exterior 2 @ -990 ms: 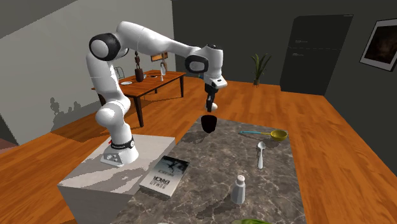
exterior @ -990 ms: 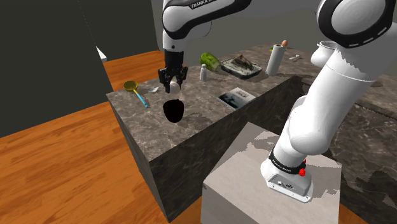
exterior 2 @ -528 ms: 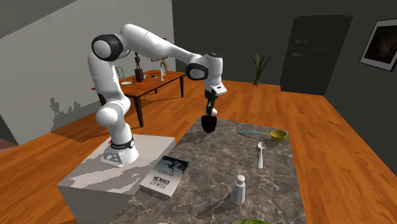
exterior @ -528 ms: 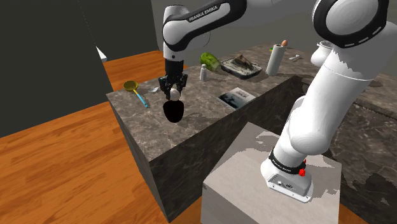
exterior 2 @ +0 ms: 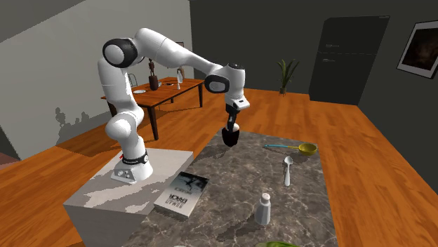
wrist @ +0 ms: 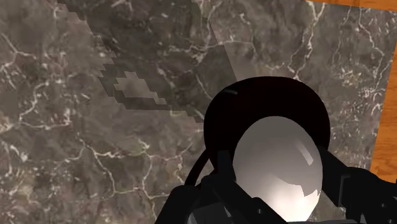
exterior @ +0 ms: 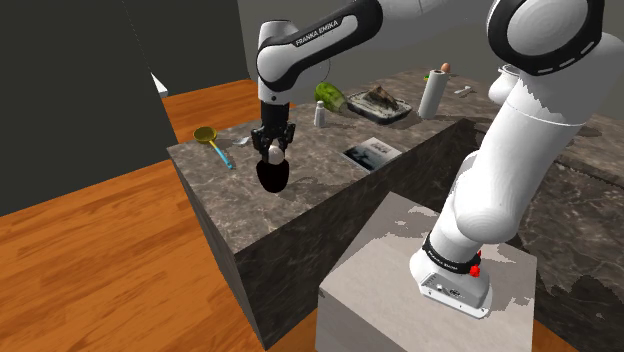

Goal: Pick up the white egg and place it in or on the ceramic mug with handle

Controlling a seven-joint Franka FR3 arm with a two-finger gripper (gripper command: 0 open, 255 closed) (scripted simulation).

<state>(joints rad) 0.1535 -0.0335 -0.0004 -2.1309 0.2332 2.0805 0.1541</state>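
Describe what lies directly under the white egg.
The round black mug stands right under the smooth white egg, on the dark veined counter. The egg covers much of the mug's inside.

The egg [wrist: 280, 165] in the all-black gripper [exterior: 273, 146] is glossy white with soft grey shading, and the mug [wrist: 267, 102] right under it is plain solid black. The counter [wrist: 95, 146] below is dark grey-brown marble with thin white veins, and orange wood floor [wrist: 389, 127] shows past its edge.
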